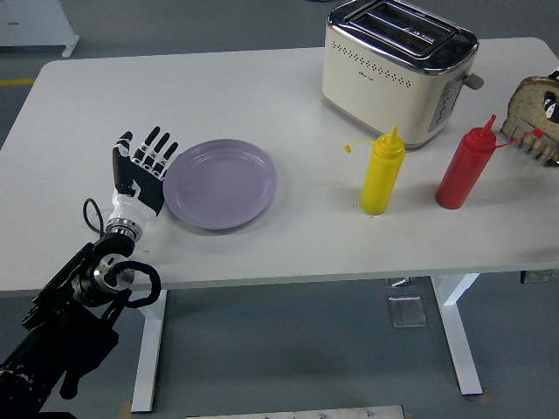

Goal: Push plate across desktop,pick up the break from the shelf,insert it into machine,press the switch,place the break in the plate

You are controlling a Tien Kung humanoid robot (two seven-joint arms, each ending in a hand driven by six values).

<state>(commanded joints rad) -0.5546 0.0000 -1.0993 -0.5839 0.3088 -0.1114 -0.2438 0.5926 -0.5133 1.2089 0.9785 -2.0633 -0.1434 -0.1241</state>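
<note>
A lilac plate (pixel 220 182) lies on the white table (pixel 262 96), left of centre. My left hand (pixel 144 166) is open, fingers straight, flat against the plate's left rim. A cream toaster (pixel 397 66) with two empty slots stands at the back right, its lever on the right end. A slice of bread (pixel 534 103) stands in a rack (pixel 534 145) at the far right edge. My right hand is partly in view at the bread.
A yellow squeeze bottle (pixel 381 173) and a red squeeze bottle (pixel 465 168) stand in front of the toaster, between the plate and the bread rack. The table's near edge runs just below the plate.
</note>
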